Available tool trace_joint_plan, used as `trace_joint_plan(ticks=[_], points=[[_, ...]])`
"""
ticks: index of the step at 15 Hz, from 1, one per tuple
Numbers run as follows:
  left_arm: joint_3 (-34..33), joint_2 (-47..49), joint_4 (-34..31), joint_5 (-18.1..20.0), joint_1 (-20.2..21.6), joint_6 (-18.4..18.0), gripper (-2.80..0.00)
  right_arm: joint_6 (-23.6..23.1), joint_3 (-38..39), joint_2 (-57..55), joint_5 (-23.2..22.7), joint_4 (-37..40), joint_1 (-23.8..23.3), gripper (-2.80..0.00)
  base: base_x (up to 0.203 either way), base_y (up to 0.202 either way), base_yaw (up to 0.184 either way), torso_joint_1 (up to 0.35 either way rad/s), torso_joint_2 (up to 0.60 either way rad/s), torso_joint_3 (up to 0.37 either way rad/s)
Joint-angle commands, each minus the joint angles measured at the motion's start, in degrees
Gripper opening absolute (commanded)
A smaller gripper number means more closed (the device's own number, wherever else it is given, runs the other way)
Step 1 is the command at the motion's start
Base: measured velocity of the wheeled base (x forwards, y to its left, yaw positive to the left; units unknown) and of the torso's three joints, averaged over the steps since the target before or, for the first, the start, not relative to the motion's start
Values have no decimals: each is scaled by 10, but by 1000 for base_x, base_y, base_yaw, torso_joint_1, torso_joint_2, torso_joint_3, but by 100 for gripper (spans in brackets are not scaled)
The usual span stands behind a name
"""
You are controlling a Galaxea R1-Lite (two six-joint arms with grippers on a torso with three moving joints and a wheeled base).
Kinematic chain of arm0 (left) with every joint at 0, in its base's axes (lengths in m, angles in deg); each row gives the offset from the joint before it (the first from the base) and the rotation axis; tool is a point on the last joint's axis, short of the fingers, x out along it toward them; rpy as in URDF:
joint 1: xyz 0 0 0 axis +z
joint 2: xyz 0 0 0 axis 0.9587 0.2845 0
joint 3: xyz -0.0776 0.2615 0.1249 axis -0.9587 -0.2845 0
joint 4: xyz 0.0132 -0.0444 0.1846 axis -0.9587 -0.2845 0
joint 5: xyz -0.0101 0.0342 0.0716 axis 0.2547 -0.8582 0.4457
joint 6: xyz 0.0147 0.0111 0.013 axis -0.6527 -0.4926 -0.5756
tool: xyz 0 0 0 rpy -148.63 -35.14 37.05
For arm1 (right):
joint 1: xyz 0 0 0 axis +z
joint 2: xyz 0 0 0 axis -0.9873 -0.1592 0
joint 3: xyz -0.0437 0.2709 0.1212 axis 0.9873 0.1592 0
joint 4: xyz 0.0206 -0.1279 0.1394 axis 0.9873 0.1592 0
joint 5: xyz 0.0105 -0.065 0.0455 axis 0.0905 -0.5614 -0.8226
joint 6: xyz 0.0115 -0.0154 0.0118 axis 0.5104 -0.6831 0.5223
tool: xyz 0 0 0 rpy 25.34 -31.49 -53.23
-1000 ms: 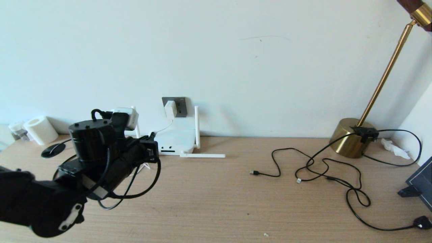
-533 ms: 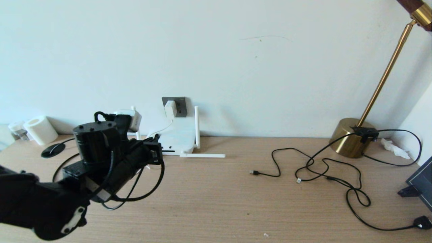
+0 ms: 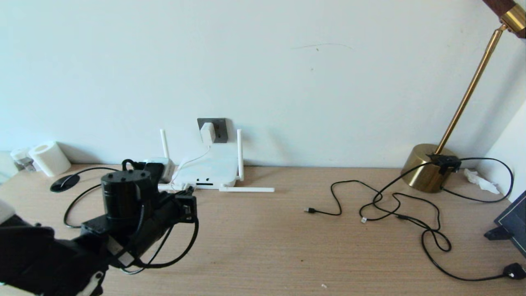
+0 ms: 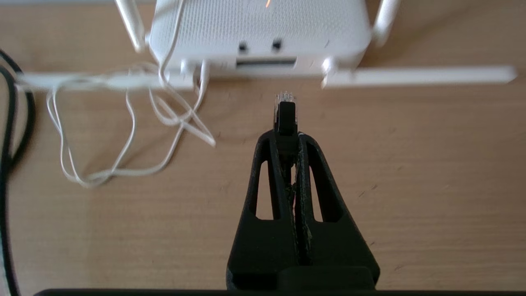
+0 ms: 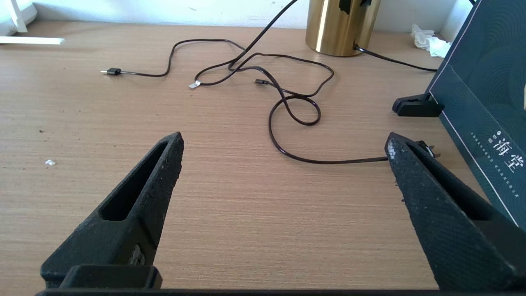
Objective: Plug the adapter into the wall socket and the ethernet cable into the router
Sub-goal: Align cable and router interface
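Note:
The white router (image 3: 213, 168) lies flat against the wall, its antennas spread out. The white adapter (image 3: 208, 132) sits in the dark grey wall socket (image 3: 221, 125) above it, and its thin white cord (image 4: 123, 135) lies tangled on the table. My left gripper (image 4: 286, 137) is shut on the plug of the black ethernet cable (image 4: 285, 117). The clear plug tip points at the router's (image 4: 254, 28) port edge (image 4: 265, 63), a short gap away. The rest of the cable (image 3: 76, 199) trails left over the table. My right gripper (image 5: 283, 142) hangs open and empty over bare table.
Thin black cords (image 3: 394, 205) with small plugs sprawl at the right, in front of a brass lamp base (image 3: 427, 166). A dark box (image 3: 513, 218) stands at the right edge. A paper roll (image 3: 47, 158) and a black disc (image 3: 63, 183) are at the far left.
My left arm has come down towards the table with the plug, uncovering the router's left antenna. The right arm has not moved.

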Motion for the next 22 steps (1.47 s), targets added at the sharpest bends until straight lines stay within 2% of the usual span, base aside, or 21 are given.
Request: trace_joint_plan(ticks=[1, 3, 5, 6, 9, 10, 14, 21, 22], points=[[-9, 23, 4, -3, -3, 1, -280, 2, 0, -1, 0, -2, 0, 0, 0, 0, 0, 0, 0, 0], [-10, 26, 5, -5, -5, 7, -280, -15, 1, -1, 0, -2, 0, 0, 0, 0, 0, 0, 0, 0], [-14, 27, 5, -18, -7, 8, -280, -65, 2, -1, -17, -1, 0, 0, 0, 0, 0, 0, 0, 0], [-17, 27, 5, -24, -11, 10, -280, -70, 3, -1, -21, -2, 0, 0, 0, 0, 0, 0, 0, 0], [-29, 20, 5, -27, -20, 62, -280, -41, 2, -1, -20, -2, 0, 0, 0, 0, 0, 0, 0, 0], [-26, 25, 5, -26, -20, 67, -280, -32, 2, -1, -19, -3, 0, 0, 0, 0, 0, 0, 0, 0], [-12, 57, 1, -26, -18, 67, -280, -28, 2, -1, -17, -3, 0, 0, 0, 0, 0, 0, 0, 0], [61, 123, 2, -28, -14, 67, -280, -27, 3, -1, -18, -4, 0, 0, 0, 0, 0, 0, 0, 0], [65, 132, 5, -27, -11, 77, -280, -27, 3, -1, -17, -4, 0, 0, 0, 0, 0, 0, 0, 0]])
